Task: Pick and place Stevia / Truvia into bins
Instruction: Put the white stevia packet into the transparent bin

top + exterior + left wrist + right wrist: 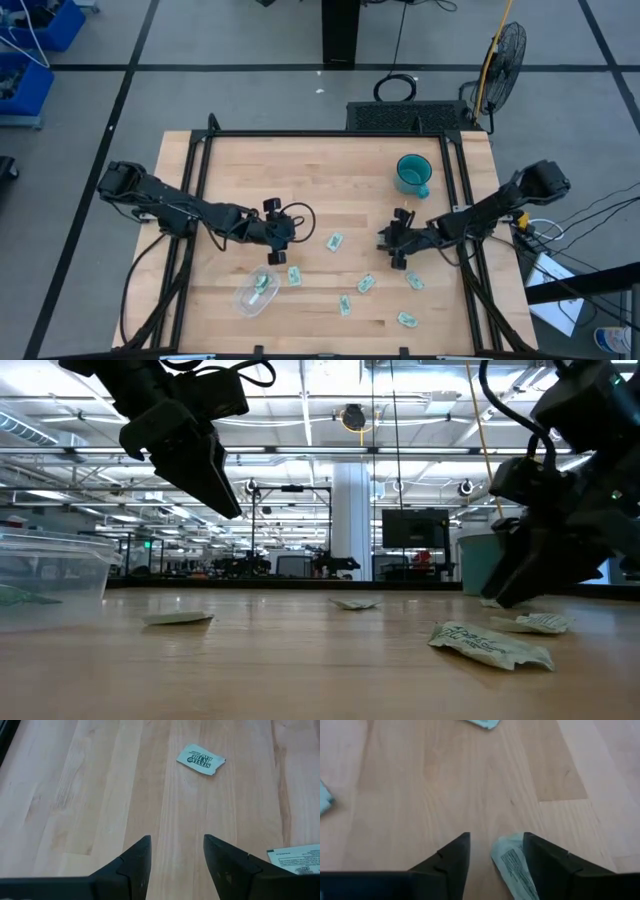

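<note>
Several pale green and white sachets lie flat on the wooden table, among them sachet (334,241), sachet (365,284) and sachet (407,319). The see-through tub (257,292) stands near the table's near edge with one sachet (264,284) in it. My left gripper (283,246) is open above the table just beyond the tub, with a sachet (201,759) ahead of it. My right gripper (391,248) is open and low over the table, its fingers on either side of one sachet (512,865). My right gripper (497,842) comes slanting down from the table's right side. The sachet's end (506,847) sits in the gap, close against the inner side of one finger (540,857). I cannot tell whether it touches the finger.
A teal mug (412,174) stands upright toward the table's far right. A black frame (330,134) runs along the table's edges. A sachet lies in the table's middle between the two grippers.
</note>
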Robot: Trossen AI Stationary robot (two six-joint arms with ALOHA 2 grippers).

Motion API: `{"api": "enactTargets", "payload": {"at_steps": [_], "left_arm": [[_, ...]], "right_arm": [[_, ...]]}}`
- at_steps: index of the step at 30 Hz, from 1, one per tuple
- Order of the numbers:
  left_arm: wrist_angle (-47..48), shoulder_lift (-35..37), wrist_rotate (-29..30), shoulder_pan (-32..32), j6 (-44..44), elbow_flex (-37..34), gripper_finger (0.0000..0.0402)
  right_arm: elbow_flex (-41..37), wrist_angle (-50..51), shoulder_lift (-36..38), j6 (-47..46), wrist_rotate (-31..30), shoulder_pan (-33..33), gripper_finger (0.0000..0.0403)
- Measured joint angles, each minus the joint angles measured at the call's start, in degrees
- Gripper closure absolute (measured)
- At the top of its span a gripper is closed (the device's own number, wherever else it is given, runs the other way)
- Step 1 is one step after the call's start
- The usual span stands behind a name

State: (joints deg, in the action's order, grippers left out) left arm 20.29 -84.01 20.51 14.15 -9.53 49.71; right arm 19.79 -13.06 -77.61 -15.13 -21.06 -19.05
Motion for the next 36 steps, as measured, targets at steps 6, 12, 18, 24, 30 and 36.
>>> {"api": "enactTargets", "payload": {"at_steps": [6,12,18,24,30,36], "left_arm": [[0.0,0.0,0.0,0.0,0.3,0.0,0.0215],[0.0,0.0,0.0,0.0,0.4,0.0,0.0215],[0.0,0.0,0.0,0.0,0.9,0.0,0.0215],[0.0,0.0,0.0,0.0,0.8,0.0,0.0215],[0.0,0.0,0.0,0.0,0.8,0.0,0.0215],[0.6,1.9,0.6,0.0,2.1,-0.1,0.0215]], "right_arm": [[0.2,-0.8,-2.4,2.1,-0.3,2.6,0.0220],[0.2,-0.6,-2.7,3.8,1.1,5.3,0.0227],[0.2,0.4,-2.8,3.8,1.8,5.5,0.0287],[0.2,0.4,-2.8,2.5,1.5,5.5,0.0372],[-0.2,-6.7,-3.1,4.5,0.9,5.6,0.0395],[2.9,-14.6,-3.0,5.4,1.6,5.5,0.0400]]}}
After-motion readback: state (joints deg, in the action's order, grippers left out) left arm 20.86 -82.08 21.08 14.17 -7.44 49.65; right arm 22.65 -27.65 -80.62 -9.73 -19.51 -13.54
